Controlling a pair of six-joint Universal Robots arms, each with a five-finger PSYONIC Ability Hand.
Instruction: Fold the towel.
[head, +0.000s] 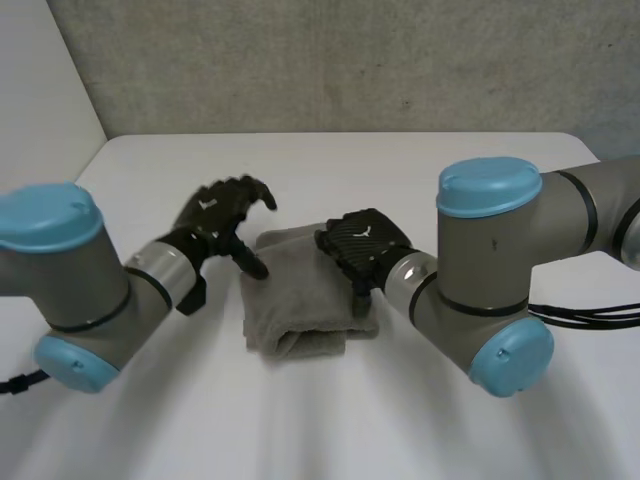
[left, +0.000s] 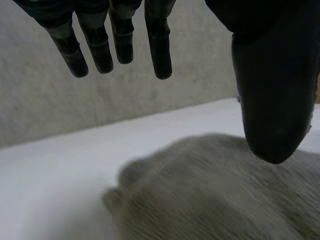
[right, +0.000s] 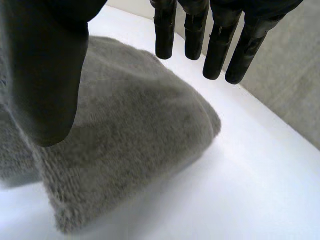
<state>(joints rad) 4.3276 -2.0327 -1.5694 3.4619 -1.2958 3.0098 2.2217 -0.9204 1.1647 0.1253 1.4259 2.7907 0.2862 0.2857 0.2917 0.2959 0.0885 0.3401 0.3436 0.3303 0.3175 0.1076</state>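
The towel (head: 300, 300) is lying near the middle of the worktop (head: 400, 170), gathered into a compact, layered bundle with a rounded fold along its near edge. The two hands are flanking its far end.

1. The left hand (head: 215, 222) is hovering at the towel's far left corner. Its fingers (left: 160, 50) are curling forward loosely and slightly spread, and its thumb is pointing down toward the cloth (left: 210, 190). Nothing is being pinched.
2. The right hand (head: 365, 245) is sitting over the towel's far right part. Its fingers (right: 215, 50) are hanging straight and apart above the cloth (right: 140, 130), with the thumb held away from them. It is gripping nothing, and the views are not showing whether the palm is touching the towel.

Step in hand: judging by the stacked layers and the two free hands, the main folds are looking complete, and the work is sitting at the release or tidy-up stage. The bundle's edges are not lining up squarely, and the near left corner is bulging.

Next move: either hand is needing to press the top layer flat or to nudge the loose edges into line. Any further fold is calling for a fresh pinch on a far corner, taking every layer at once so the bundle is not opening.
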